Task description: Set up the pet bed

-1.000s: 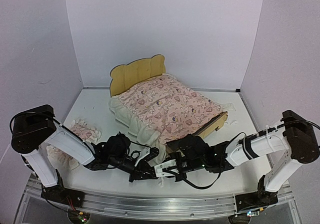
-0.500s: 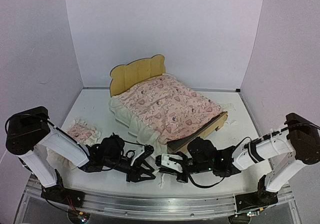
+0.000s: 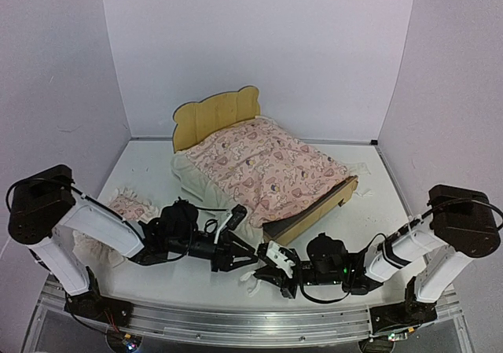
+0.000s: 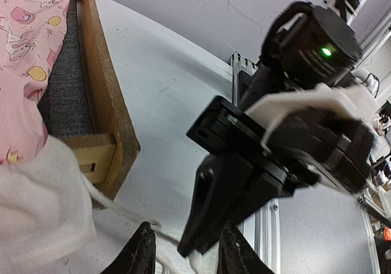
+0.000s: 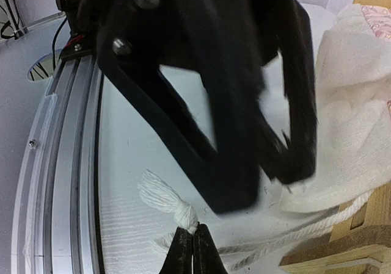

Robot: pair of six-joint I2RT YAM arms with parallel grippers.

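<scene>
Pet bed (image 3: 310,218) stands mid-worktop (image 3: 149,164), pink blanket (image 3: 267,168) draped over it. At bed's near corner, right pincer (image 5: 190,245) closed at tassel (image 5: 164,198) of white cord (image 5: 293,236); grip on it unclear. Left pincer (image 4: 186,259) open, astride cord. Risks: pincers crowded, likely to clash; hard tug on cord could drag blanket askew or slide light frame.

Plain pale lilac walls (image 3: 259,46) close in the white worktop (image 3: 145,168) on three sides (back, left and right). An aluminium rail (image 3: 236,319) runs along its near edge. Light is even and soft.
</scene>
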